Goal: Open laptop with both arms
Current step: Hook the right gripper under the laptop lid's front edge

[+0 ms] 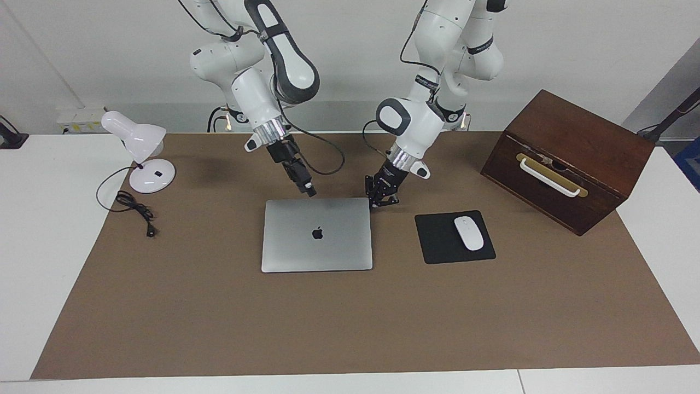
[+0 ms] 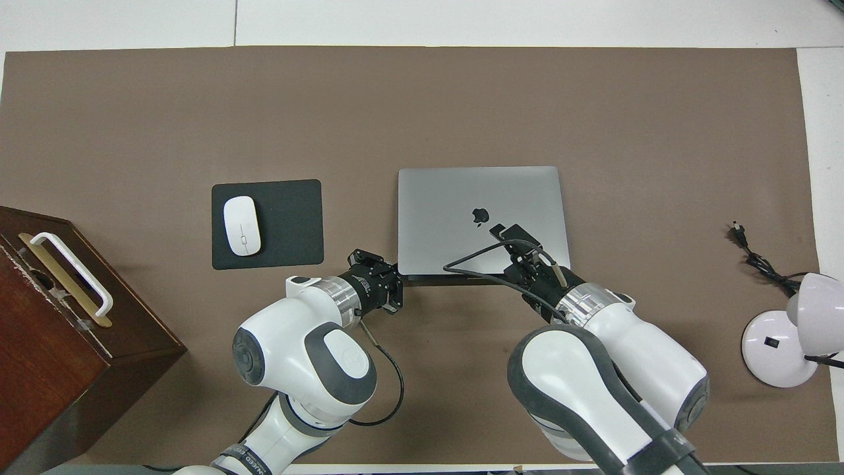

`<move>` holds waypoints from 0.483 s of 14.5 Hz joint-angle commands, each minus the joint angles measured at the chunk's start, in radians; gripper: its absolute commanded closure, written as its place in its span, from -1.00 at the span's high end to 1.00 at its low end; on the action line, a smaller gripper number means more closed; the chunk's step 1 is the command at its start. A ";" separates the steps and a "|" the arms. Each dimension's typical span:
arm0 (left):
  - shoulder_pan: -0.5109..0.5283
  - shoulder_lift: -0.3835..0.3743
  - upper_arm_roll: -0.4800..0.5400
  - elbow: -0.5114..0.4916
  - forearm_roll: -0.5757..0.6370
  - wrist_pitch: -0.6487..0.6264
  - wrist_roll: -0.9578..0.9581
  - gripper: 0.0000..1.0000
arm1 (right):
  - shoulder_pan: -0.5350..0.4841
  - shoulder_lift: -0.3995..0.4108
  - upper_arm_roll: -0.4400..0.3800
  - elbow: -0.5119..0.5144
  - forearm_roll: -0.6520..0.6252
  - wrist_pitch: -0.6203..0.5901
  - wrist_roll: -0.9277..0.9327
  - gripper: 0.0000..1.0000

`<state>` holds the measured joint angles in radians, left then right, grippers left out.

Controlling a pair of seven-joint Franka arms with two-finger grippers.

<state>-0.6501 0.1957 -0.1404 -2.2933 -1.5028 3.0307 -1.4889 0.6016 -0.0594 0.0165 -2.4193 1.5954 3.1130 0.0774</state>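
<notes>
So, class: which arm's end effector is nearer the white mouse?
Left. The left end effector sits at the laptop corner beside the mouse pad; the right end effector hangs over the laptop's near edge.

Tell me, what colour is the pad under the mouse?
The pad is black and the mouse on it is white. It shows best in the overhead view.

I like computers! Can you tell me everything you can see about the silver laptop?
The laptop is slim, silver-grey and looks like metal, with rounded corners and a dark apple logo in the middle of its lid. It is slightly open and lies flat on the brown mat, beside the black mouse pad. The left tool, shut, is down at the laptop's corner nearest the robots; whether it touches is unclear. The right tool hangs just above the same edge.
</notes>
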 commanded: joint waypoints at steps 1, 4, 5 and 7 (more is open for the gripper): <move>-0.029 0.022 0.010 0.026 -0.030 0.025 -0.001 -1.00 | -0.017 -0.017 0.003 0.006 0.147 0.012 -0.163 1.00; -0.058 0.062 0.008 0.060 -0.030 0.068 -0.002 -1.00 | -0.028 -0.054 0.002 0.000 0.322 -0.010 -0.345 1.00; -0.062 0.065 0.008 0.061 -0.030 0.069 -0.002 -1.00 | -0.032 -0.062 0.002 -0.001 0.351 -0.008 -0.375 1.00; -0.060 0.076 0.008 0.063 -0.030 0.069 -0.002 -1.00 | -0.029 -0.085 0.003 -0.015 0.383 -0.010 -0.401 1.00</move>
<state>-0.6816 0.2213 -0.1401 -2.2806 -1.5078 3.0854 -1.4889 0.5855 -0.1027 0.0151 -2.4133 1.9335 3.1131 -0.2725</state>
